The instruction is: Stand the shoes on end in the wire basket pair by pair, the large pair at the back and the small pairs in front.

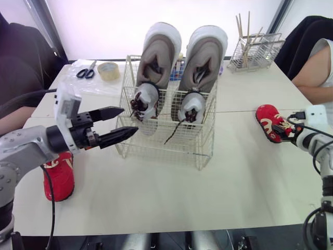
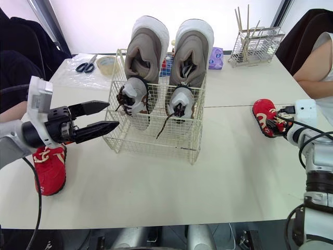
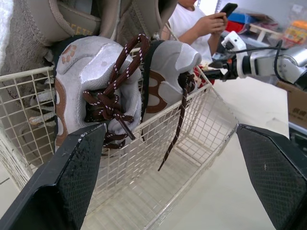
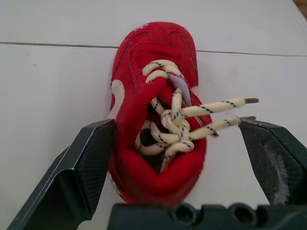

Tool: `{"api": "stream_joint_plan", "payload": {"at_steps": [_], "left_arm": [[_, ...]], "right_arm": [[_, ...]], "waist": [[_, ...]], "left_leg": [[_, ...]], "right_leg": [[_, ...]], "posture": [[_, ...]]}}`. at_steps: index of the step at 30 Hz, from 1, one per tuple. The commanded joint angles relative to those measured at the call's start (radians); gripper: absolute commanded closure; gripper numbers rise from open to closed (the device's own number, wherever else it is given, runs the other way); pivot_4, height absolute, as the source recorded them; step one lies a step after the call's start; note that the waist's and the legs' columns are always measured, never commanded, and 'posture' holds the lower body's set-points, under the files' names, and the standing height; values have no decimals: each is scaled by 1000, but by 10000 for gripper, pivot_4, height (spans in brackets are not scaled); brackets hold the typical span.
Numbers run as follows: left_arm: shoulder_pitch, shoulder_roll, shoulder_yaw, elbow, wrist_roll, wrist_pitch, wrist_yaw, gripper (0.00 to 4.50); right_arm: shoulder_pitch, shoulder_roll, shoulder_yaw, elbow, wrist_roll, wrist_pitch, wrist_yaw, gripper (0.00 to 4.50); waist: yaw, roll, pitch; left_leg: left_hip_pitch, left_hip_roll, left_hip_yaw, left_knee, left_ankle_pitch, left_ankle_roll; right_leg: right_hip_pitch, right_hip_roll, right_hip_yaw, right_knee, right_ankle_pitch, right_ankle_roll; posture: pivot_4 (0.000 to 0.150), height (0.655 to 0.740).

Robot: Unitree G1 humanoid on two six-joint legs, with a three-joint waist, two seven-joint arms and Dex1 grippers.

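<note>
The white wire basket stands mid-table. Two large grey-and-white shoes stand on end at its back, and two small grey shoes with brown laces stand in front of them. My left gripper is open, its tips just left of the basket's front corner. A small red shoe lies on the table under my left arm. Another small red shoe lies at the right, its heel between the open fingers of my right gripper.
Scissors and a tape roll lie at the back left. A wire rack with wooden sticks stands at the back right. A person's arm rests at the right edge, and another person sits at the left.
</note>
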State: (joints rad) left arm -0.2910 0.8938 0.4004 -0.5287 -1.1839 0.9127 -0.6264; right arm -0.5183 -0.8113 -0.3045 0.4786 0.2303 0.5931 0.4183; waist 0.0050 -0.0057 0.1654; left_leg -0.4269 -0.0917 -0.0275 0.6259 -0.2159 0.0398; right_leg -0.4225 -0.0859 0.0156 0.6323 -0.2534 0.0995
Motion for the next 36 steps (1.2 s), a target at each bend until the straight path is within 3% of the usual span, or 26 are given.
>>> {"api": "stream_joint_plan", "payload": {"at_steps": [1,4,6,12,15,22,28,36], "left_arm": [[-2,3,16,-19,26,-34,12,206],[-5,-3,7,-19,42,-45,19,206],[-11,-8,0,-18,47,-52,23,0],[-37,-21,-30,-7,80,-71,30,0],[-60,-28,-41,9,90,-72,29,0],[-207,-52,-30,144,17,-34,41,0],[-391,-63,-39,298,-53,5,21,0],[-564,-46,-67,445,-66,87,-62,0]], "right_arm": [[-55,8,0,70,-9,-29,3,0],[-83,18,9,117,-13,-22,7,0],[-88,18,19,129,-20,-14,11,5506],[-94,13,25,118,-25,-13,24,33058],[-91,-3,28,72,-20,-13,52,41405],[-153,-101,-22,-194,35,-136,202,42072],[-348,-145,-37,-407,130,-262,315,42072],[-478,-142,125,-642,184,-370,543,42072]], "waist": [[1,0,0],[4,0,0],[4,0,0],[5,0,0],[5,0,0],[5,7,4],[2,7,5],[-1,5,5]], "left_leg": [[0,0,0,0,0,0],[0,0,0,1,0,0],[0,0,0,1,0,0],[0,0,0,1,0,0],[0,0,0,1,0,0],[0,0,0,2,0,0],[0,1,0,2,0,0],[0,1,0,3,0,-1]], "right_leg": [[0,0,0,0,0,0],[0,0,0,0,0,-1],[1,0,0,0,0,-1],[1,0,0,0,0,1],[1,0,0,0,1,1],[0,1,0,1,2,3],[-1,3,0,2,3,5],[-1,3,0,2,4,7]], "posture": [[1500,7400],[1500,7400],[1500,7400],[1500,7400],[1500,7400],[1500,7400],[1500,7400],[1500,7400]]}}
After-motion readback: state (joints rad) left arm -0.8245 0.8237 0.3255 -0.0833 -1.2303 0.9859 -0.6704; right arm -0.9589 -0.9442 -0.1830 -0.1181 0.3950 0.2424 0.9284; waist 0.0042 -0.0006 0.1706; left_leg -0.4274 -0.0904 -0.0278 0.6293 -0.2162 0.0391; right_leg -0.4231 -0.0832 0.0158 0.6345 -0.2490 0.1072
